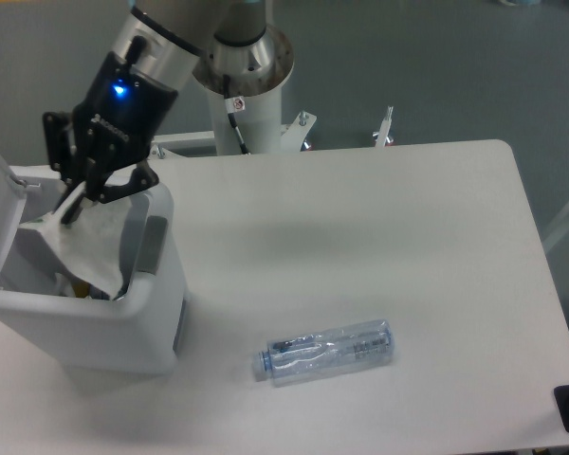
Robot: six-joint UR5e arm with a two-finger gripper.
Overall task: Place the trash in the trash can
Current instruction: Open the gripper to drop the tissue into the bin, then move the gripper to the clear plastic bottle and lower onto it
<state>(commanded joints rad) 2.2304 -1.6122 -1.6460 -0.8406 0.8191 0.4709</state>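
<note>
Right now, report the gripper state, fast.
Gripper: closed on the plastic wrapper, holding it over the open trash can.

White lettering seen on black gripper body, beside blue light; too blurred to be read. Dark print seen on small label of bottle; not legible. Small tag with red mark seen on cable at arm base column; nothing readable. No other text, number or sign made out.
</note>
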